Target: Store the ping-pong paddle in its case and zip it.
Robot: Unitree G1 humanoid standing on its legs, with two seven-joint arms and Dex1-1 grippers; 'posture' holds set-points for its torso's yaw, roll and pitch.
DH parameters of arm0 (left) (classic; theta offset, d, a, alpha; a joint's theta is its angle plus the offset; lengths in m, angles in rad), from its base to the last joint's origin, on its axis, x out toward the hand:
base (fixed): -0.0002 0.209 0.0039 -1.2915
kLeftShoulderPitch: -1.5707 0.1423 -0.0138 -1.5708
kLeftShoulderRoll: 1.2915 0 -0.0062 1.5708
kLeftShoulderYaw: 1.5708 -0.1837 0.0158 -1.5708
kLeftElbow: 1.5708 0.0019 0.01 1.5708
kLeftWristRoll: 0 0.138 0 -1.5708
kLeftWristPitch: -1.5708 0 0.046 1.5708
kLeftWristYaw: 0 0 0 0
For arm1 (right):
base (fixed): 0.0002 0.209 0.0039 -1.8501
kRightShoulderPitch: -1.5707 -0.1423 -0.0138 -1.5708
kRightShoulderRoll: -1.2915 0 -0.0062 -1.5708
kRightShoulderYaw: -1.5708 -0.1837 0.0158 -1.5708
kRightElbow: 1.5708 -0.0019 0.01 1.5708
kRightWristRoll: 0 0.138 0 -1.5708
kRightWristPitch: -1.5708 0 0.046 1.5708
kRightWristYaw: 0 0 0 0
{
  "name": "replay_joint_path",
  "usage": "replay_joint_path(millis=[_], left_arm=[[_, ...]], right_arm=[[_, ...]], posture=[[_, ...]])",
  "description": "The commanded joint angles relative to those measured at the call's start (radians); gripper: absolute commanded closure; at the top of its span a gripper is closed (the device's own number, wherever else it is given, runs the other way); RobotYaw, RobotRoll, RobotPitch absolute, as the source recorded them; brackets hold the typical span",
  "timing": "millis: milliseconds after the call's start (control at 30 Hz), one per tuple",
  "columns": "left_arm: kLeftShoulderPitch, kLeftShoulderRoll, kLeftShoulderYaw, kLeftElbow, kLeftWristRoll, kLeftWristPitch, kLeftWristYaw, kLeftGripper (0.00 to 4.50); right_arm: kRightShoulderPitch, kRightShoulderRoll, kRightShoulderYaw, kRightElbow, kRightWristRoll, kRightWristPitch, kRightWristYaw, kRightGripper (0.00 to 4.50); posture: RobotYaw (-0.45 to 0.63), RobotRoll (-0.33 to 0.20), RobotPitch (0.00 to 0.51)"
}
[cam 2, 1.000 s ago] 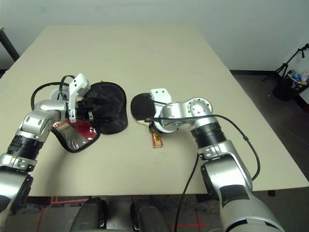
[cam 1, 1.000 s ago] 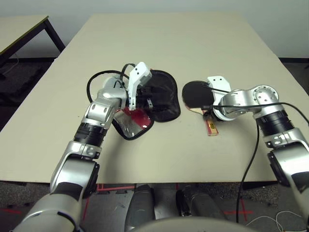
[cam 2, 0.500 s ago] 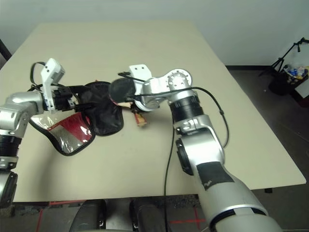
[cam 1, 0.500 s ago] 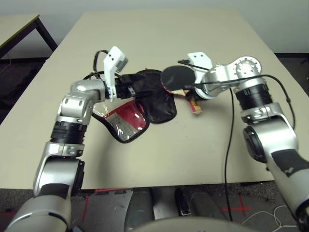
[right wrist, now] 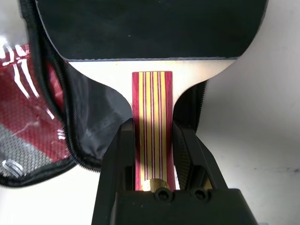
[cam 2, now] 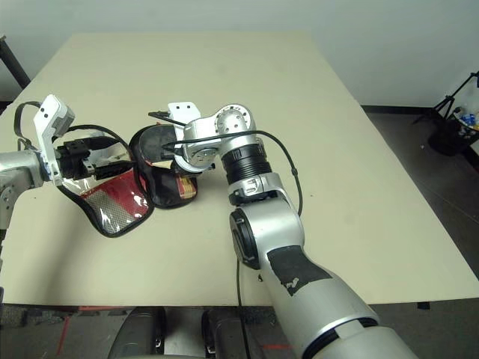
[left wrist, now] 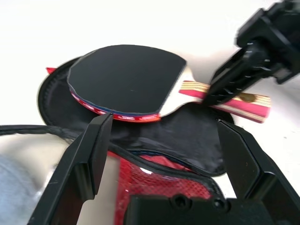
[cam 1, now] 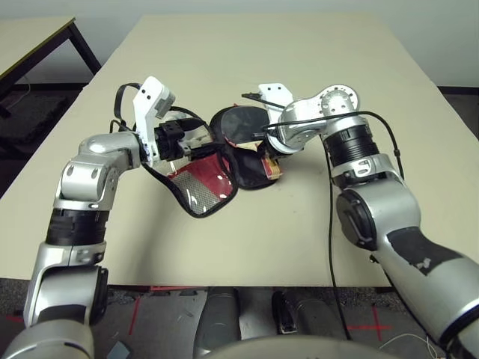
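Note:
The ping-pong paddle [cam 1: 239,122] has a round black face and a red and yellow striped handle [right wrist: 152,93]. My right gripper [right wrist: 152,125] is shut on that handle, one finger on each side. The paddle's face hangs just over the black fabric side of the open case [left wrist: 197,140], and the handle sticks out past the zipper rim. The case's red panel [cam 1: 202,183] and clear flap are spread to the left. My left gripper [left wrist: 164,124] is open at the case's mouth, fingers wide apart, with the rim and red panel between them.
The beige table [cam 1: 337,60] has bare room behind and to the right of the arms. Black cables [cam 1: 123,101] loop off both wrists. A second table [cam 1: 30,37] stands off to the far left, and a tripod [cam 2: 449,123] stands on the floor to the right.
My right gripper has carried the paddle left, from the bare table to above the case's black side. My left gripper has drawn back to the left, leaving the case's flap spread about as it was.

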Motion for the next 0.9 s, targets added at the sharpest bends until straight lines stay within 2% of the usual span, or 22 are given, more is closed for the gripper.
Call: replay_joint_path(millis=[33,433,900], left_arm=[[0.015,0.011,0.01,-0.03,-0.017,0.022,0.013,0.0],[0.034,0.03,0.02,-0.063,-0.048,0.047,0.04,0.0],[0.057,0.029,0.029,-0.08,-0.053,0.051,0.057,0.0]], right_arm=[[-0.04,0.031,-0.027,0.035,-0.093,-0.042,0.074,3.37],[-0.089,0.093,-0.086,0.165,-0.332,-0.163,0.254,3.37],[-0.097,0.125,-0.126,0.242,-0.482,-0.256,0.346,3.37]], posture=[[0.25,0.0,0.08],[0.28,0.0,0.101],[0.3,0.0,0.103]])
